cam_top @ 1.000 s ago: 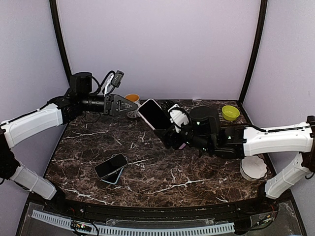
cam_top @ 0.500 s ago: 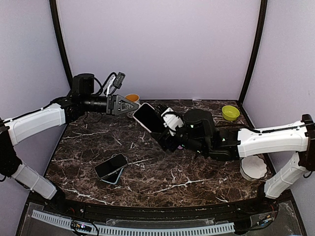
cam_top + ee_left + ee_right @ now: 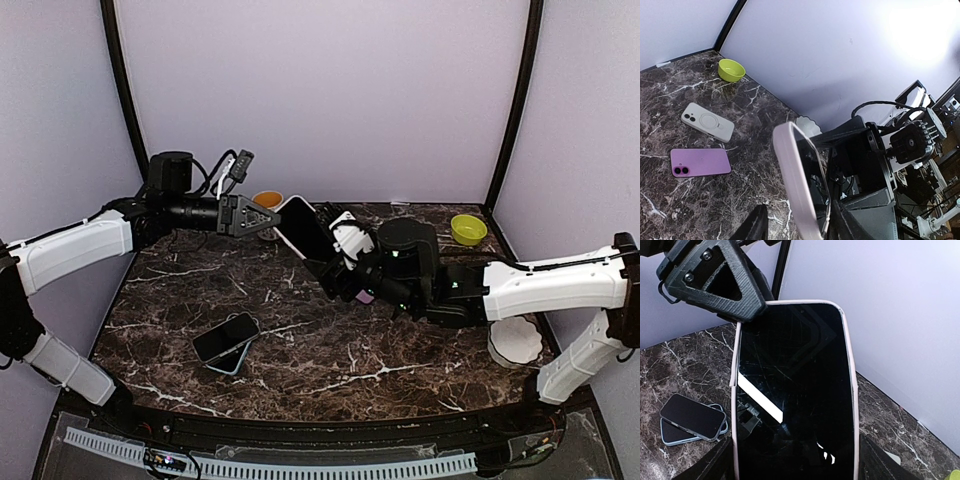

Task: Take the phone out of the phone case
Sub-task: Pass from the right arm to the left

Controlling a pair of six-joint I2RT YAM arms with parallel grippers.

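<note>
Right claw [image 3: 332,268] grips the phone [image 3: 792,390] by its sides, screen rising above its fingers. Left claw [image 3: 270,218], jaws partly open, straddles the case [image 3: 791,172] rim. Pinch only the rim, then peel it away.

The left arm [image 3: 75,248] and the right arm [image 3: 560,285] have white shells with black joints. The left hand [image 3: 270,221] is a black triangular frame with open windows and two small screws [image 3: 688,277]; black cables [image 3: 215,166] loop above its wrist.
</note>
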